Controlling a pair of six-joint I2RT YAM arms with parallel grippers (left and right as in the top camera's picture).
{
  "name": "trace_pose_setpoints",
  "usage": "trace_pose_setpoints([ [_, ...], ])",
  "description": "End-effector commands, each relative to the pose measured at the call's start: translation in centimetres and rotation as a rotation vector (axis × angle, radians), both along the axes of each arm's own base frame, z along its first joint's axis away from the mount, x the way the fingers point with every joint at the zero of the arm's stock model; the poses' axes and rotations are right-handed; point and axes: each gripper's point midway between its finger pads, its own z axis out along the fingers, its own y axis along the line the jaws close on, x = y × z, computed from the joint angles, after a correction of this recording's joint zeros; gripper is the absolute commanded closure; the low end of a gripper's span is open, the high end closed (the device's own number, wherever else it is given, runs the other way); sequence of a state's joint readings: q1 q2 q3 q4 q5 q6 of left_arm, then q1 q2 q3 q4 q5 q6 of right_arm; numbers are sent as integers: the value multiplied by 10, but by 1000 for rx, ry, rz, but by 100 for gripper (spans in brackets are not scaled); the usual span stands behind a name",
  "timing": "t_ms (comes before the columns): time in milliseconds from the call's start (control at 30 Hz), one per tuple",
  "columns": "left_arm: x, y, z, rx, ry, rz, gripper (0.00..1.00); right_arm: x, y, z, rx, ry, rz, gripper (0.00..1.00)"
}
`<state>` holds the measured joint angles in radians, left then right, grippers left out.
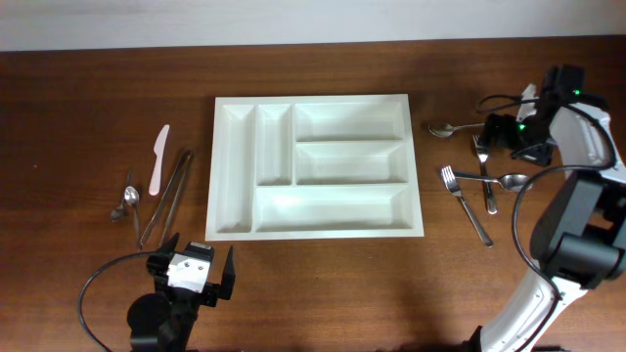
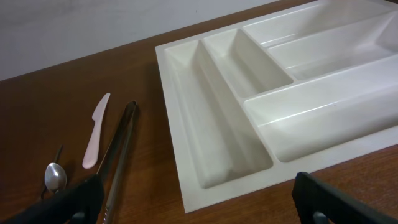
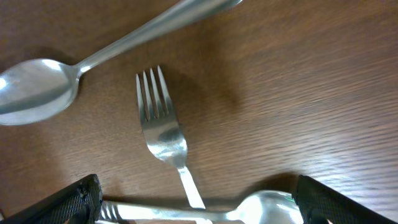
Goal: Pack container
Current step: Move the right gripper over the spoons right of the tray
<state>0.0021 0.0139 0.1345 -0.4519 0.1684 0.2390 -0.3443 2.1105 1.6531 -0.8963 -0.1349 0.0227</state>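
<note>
The container [image 1: 313, 233], a large white tray with five empty compartments, lies in the middle of the table. My left gripper [image 1: 194, 262] stands open just short of its front left corner, and the tray's rim [image 2: 174, 124] fills the left wrist view above the open gripper [image 2: 199, 210]. My right gripper [image 1: 501, 135] hangs open low over the cutlery at the right. In the right wrist view a fork [image 3: 158, 124] points up between the open gripper [image 3: 199, 214], and a spoon [image 3: 267, 205] lies crosswise over its handle, with a second fork to the left. Nothing is held.
Left of the tray lie a pink plastic knife [image 1: 157, 158], metal tongs [image 1: 166, 196] and a small spoon [image 1: 130, 198]. Right of it lie a spoon [image 1: 445, 127], two forks [image 1: 484, 171] [image 1: 465, 203] and another spoon [image 1: 504, 180]. Black cables loop near both arms.
</note>
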Motion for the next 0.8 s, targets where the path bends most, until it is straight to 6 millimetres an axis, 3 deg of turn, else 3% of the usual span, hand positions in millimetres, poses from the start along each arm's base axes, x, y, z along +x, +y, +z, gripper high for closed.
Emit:
trace_pose_setpoints([
  [0,0,-1,0,-16,-2,-3,1,3,-1,-6,26,15,-97,1],
  [233,0,-1,0,-16,-2,-3,1,7,5,-5,42,-7,-44,1],
  [533,0,-1,0,-16,-2,-3,1,19,23,-6,-16,-56,185,0],
  [700,0,-1,0,-16,-2,-3,1,22,25,-12,-44,-74,226,0],
  [767,0,-1,0,-16,-2,-3,1,21,26,-12,-40,-71,218,6],
])
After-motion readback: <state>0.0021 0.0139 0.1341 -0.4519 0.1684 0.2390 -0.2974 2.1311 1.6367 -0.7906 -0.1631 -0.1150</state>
